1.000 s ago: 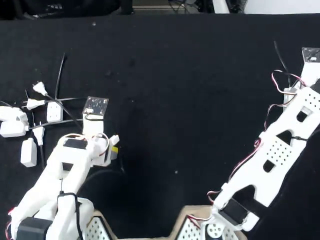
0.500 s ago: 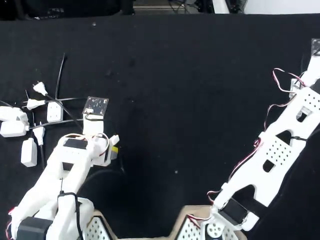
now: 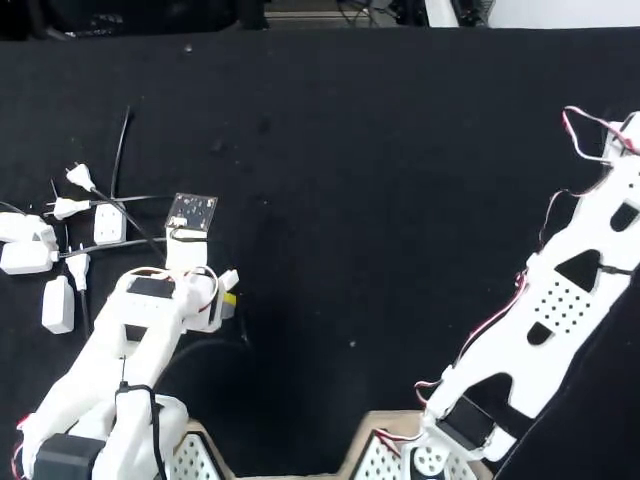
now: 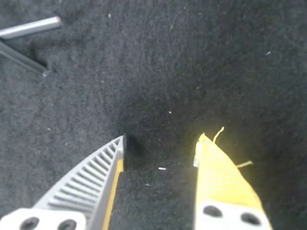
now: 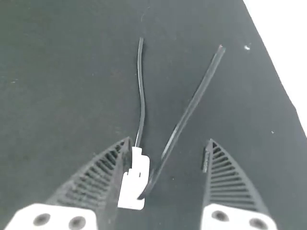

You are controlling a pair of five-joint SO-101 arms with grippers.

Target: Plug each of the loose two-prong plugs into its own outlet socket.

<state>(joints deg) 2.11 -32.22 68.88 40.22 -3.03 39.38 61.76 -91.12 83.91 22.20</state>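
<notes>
My left gripper (image 4: pixel 160 143): unmoved, wide open, empty, over bare table (image 3: pixel 350 150). Sockets (image 3: pixel 108 223), loose plugs (image 3: pixel 78 178) just beyond, left edge. My right gripper (image 5: pixel 168 143): swung out toward right edge, open, raised clear of plug (image 5: pixel 133 184), not clamped. I judge moving away comes next.

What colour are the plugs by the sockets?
The plugs are white, clearest in the high view.
</notes>
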